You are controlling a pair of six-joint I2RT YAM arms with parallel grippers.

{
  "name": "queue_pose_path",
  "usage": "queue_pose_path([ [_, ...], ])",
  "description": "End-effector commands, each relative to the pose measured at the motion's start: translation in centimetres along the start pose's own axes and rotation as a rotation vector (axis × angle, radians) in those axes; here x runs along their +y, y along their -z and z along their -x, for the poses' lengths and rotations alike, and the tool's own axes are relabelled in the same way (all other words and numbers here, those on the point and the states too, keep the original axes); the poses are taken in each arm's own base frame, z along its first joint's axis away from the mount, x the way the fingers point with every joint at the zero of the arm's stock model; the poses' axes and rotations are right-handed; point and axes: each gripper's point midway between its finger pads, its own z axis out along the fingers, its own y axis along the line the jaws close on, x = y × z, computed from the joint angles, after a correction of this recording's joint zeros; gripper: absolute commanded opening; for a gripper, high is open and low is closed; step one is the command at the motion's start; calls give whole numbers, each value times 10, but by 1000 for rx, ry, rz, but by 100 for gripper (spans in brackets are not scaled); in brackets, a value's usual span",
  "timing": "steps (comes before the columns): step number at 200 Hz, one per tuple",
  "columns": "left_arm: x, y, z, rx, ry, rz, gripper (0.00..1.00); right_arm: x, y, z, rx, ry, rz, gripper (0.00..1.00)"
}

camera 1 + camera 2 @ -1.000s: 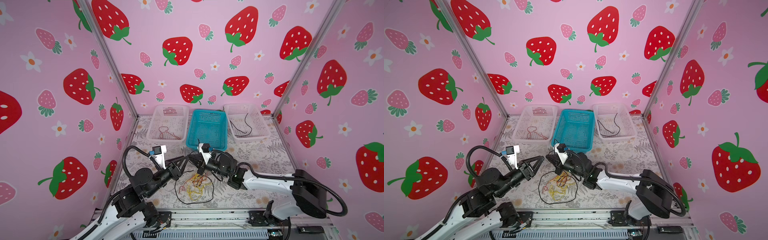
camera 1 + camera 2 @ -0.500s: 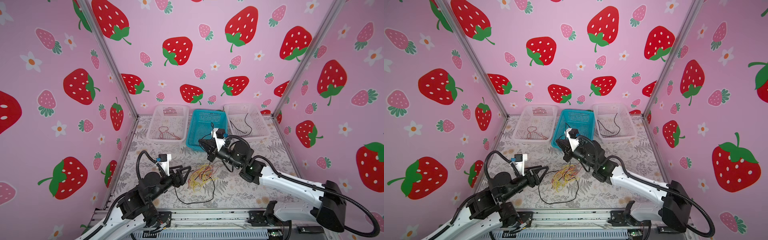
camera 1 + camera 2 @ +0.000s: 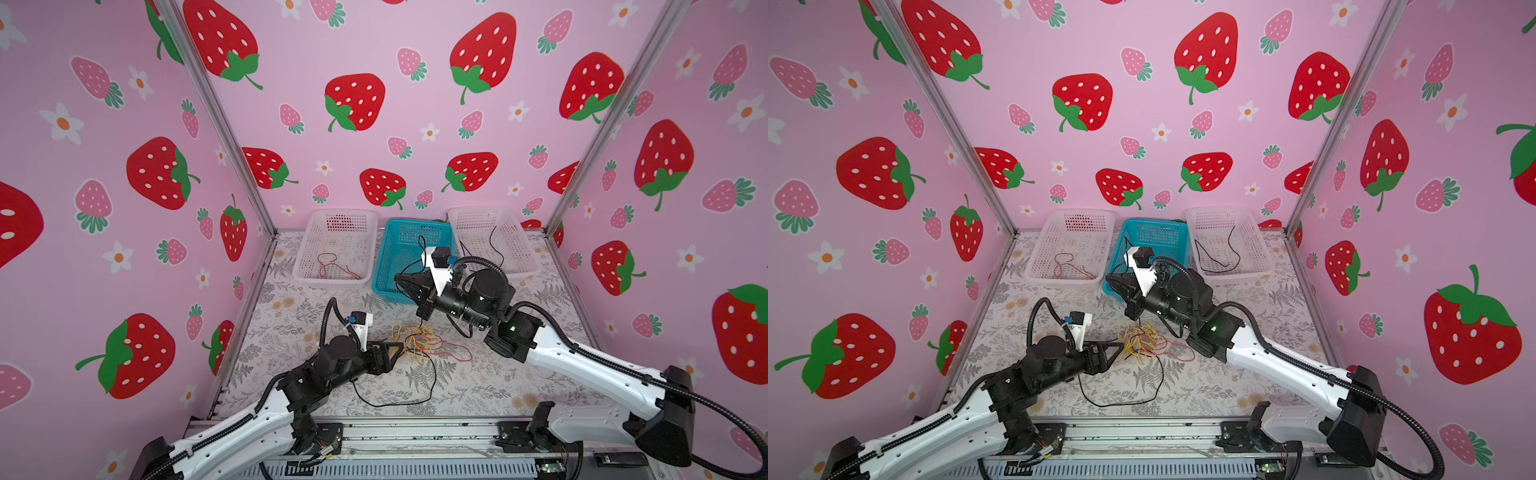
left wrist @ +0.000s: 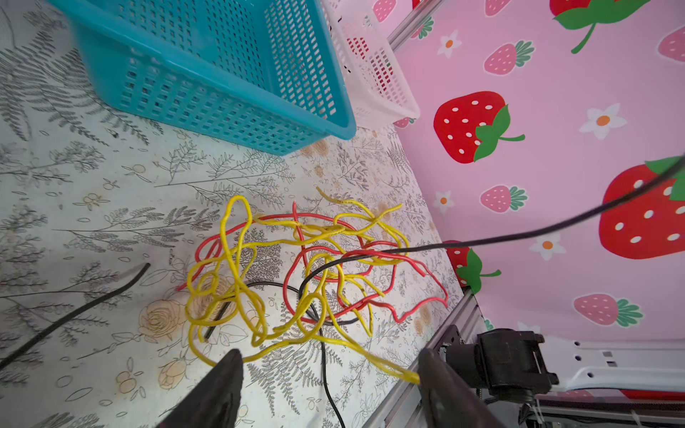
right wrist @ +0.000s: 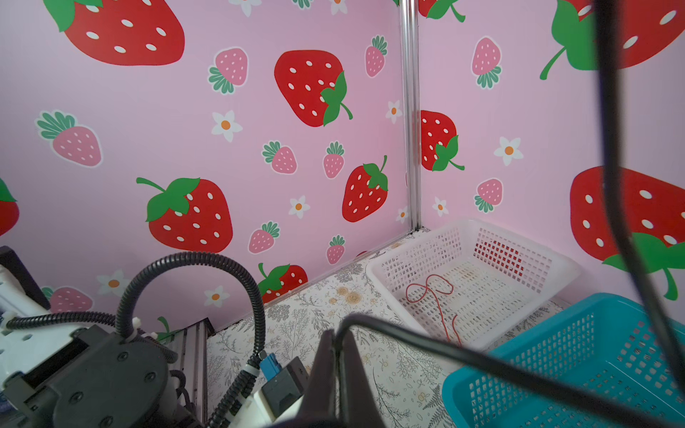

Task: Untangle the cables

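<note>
The right fingers (image 5: 321, 374) are pressed together at their tips on a thin black cable (image 5: 482, 357). They hang raised just in front of the teal plastic mesh basket (image 3: 387, 268). The left fingers (image 4: 222, 389) are spread wide and hold nothing. They sit low over the flower-printed worktop (image 3: 291, 316), just beside the tangle of yellow, red and black cables (image 3: 419, 343), and one yellow strand seems to touch a fingertip.

To my judgement, the step in hand is drawing the black cable out of the tangle, and most of the task is not yet done. The next move calls for the left fingers to close on the yellow and red strands and hold them down. The right fingers can then pull up and away slowly, so the heap is not lifted too.

The held cable runs from the right fingers steeply down into the tangle, so its long axis there is nearly upright. The tangle is longer across the worktop, with a red tail pointing to the right arm's side and a black loop pointing to the front edge.
</note>
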Motion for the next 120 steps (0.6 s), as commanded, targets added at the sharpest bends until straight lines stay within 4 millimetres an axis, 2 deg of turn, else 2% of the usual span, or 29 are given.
queue_pose_path([
  [1, -25, -4, 2, -13, 7, -119, 76, 9, 9, 35, -79, 2, 18, 0],
  [32, -19, -11, -11, 40, -22, -87, 76, 17, 11, 48, -103, -9, 42, 0],
  [71, -11, -18, -18, 60, -31, -60, 75, 30, 16, 66, -141, -12, 63, 0],
  [120, -8, -33, -28, 100, -11, -47, 73, 40, 19, 74, -174, -26, 59, 0],
])
